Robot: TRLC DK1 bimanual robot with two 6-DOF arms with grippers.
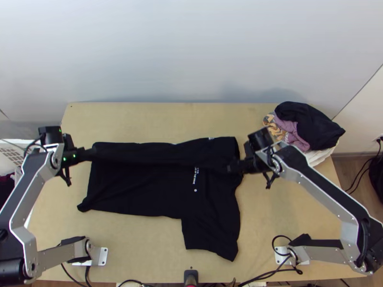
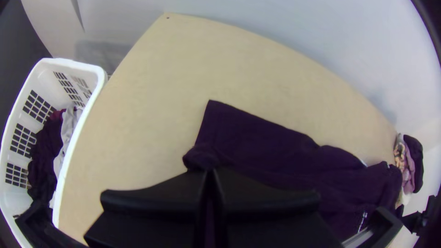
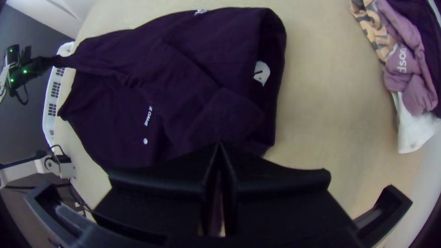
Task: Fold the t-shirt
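Black short-sleeved t-shirt [image 1: 139,191] on light wooden table [image 1: 282,215], far side partly folded over. Left black flat-fingered gripper [image 1: 92,153] pinching bunched cloth at hem end; right black flat-fingered gripper [image 1: 230,168] pinching folded-over cloth near collar.

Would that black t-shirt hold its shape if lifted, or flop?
It would probably flop: the t-shirt bunches softly at the left gripper. Lying so flat, it seems thin and light for its spread. The loose sleeve might trail or fold under.
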